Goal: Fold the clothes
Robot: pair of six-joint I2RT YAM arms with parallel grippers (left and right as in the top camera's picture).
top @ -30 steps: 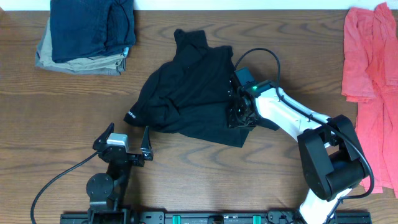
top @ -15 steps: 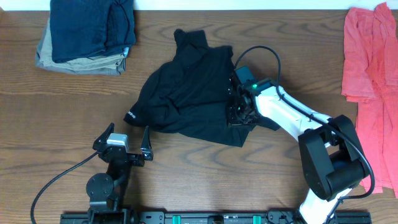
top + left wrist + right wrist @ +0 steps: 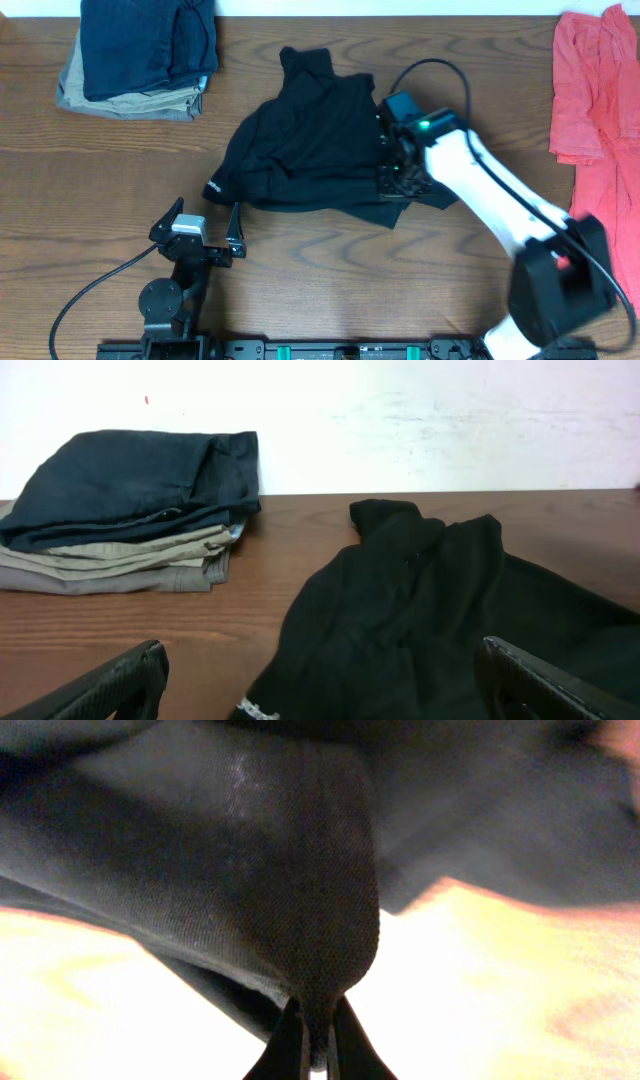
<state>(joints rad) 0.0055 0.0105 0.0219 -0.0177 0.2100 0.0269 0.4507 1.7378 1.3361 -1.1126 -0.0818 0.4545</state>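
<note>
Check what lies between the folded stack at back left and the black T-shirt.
Nothing but bare table separates the folded stack from the black T-shirt; the overhead and left wrist views both show it.

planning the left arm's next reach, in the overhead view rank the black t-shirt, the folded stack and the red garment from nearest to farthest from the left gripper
Measured from the left gripper:
1. black T-shirt: just ahead and slightly to the right, clearly nearest.
2. folded stack of clothes: far-left corner of the table.
3. red garment: along the right edge, clearly farthest.
</note>
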